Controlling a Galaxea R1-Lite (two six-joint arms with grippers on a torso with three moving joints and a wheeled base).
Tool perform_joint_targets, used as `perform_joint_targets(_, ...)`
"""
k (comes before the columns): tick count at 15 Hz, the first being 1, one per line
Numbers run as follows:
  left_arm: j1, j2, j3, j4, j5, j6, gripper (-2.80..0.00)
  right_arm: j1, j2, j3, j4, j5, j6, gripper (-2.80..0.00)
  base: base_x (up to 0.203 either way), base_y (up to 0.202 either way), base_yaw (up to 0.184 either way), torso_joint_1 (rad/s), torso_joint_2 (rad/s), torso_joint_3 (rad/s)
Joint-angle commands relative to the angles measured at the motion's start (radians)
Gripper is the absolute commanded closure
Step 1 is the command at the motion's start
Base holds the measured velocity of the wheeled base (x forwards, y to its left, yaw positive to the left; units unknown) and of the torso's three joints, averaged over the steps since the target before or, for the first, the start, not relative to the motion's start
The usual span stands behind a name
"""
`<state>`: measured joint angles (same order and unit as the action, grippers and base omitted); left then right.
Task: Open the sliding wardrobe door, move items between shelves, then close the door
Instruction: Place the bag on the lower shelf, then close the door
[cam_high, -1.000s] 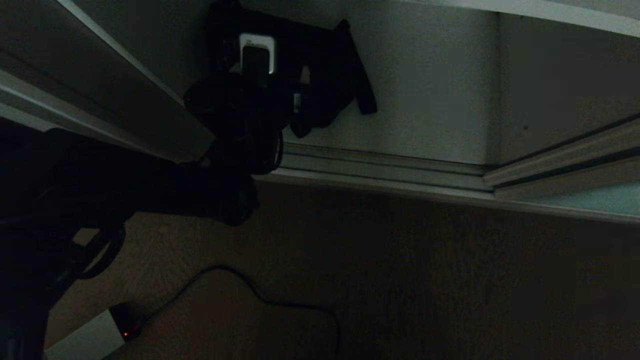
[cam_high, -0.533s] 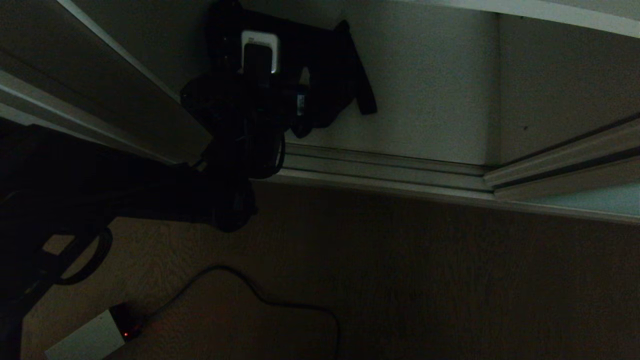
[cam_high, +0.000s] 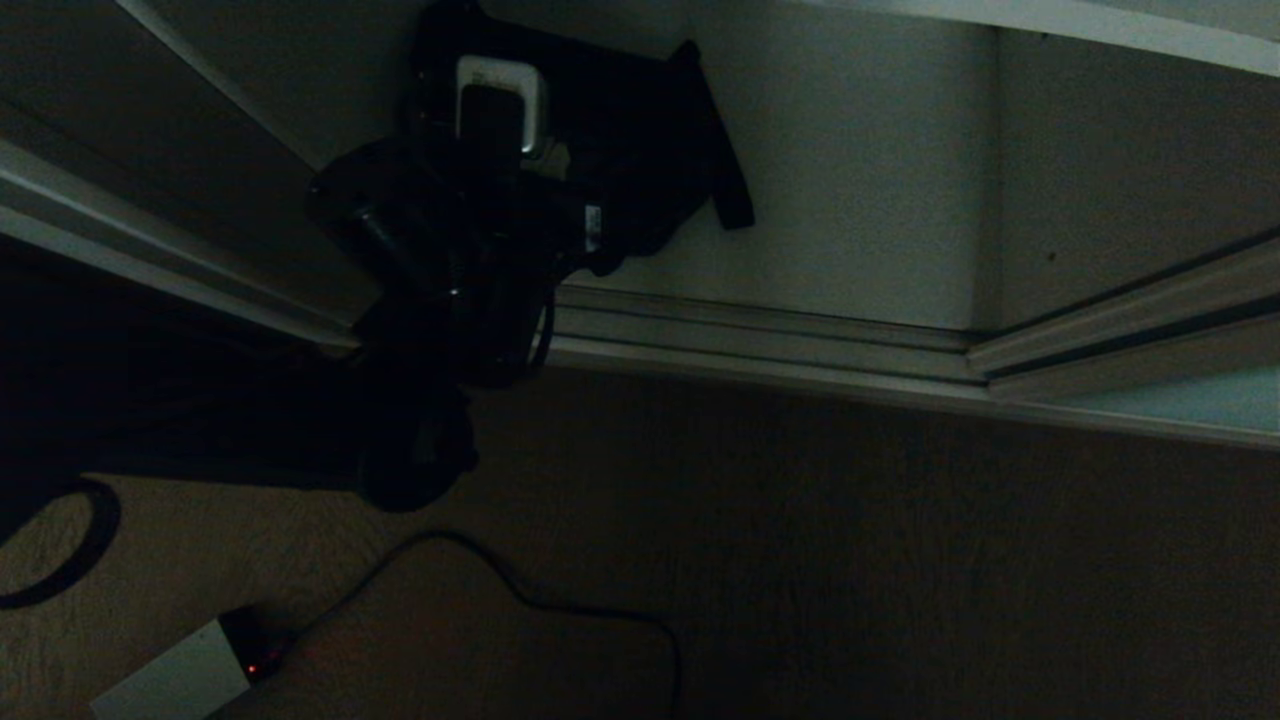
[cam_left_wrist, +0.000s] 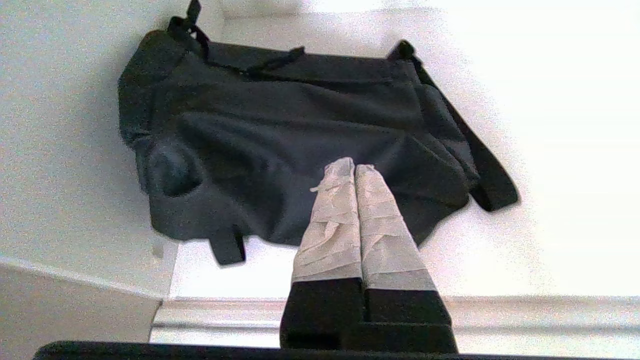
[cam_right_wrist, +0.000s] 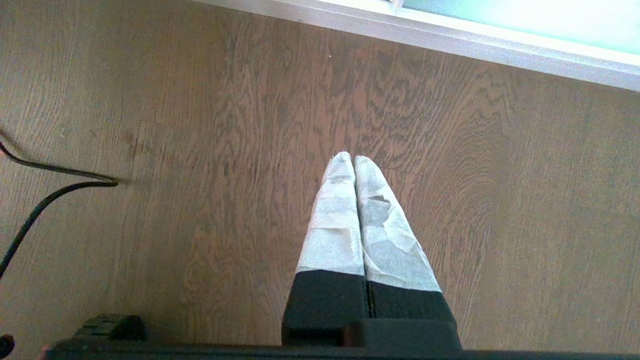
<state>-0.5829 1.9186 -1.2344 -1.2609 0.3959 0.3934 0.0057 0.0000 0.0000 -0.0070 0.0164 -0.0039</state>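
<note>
Black fabric piece (cam_high: 640, 130) half hidden behind left arm (cam_high: 300, 430)

Left arm reaching from eight o'clock up toward twelve in the head view, wrist bent, left gripper (cam_left_wrist: 354, 167) with taped fingers (cam_left_wrist: 334, 215) pressed together. Right gripper (cam_right_wrist: 353, 159) pointing downward, fingers likewise pressed together, holding nothing.

dim wooden floor (cam_high: 900, 560), black cable (cam_high: 520, 590) across it.
</note>
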Motion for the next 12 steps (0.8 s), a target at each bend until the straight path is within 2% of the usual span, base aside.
perform_joint_targets(1,-0.016,-0.091,0.063,-0.001,0.010,0.002,0.00,0.000,-0.005,0.000,-0.001,0.000,-0.001,0.00,0.000,0.000,0.000,0.000,0.00,0.000)
perform_joint_targets(7,-0.052,-0.351,0.196,0.123,0.015,-0.010,0.00,0.000,-0.005,0.000,-0.001,0.000,-0.001,0.00,0.000,0.000,0.000,0.000,0.00,0.000)
perform_joint_targets(12,-0.055,-0.554,0.239,0.320,0.014,-0.011,0.00,0.000,-0.003,0.000,-0.001,0.000,-0.001,0.00,0.000,0.000,0.000,0.000,0.00,0.000)
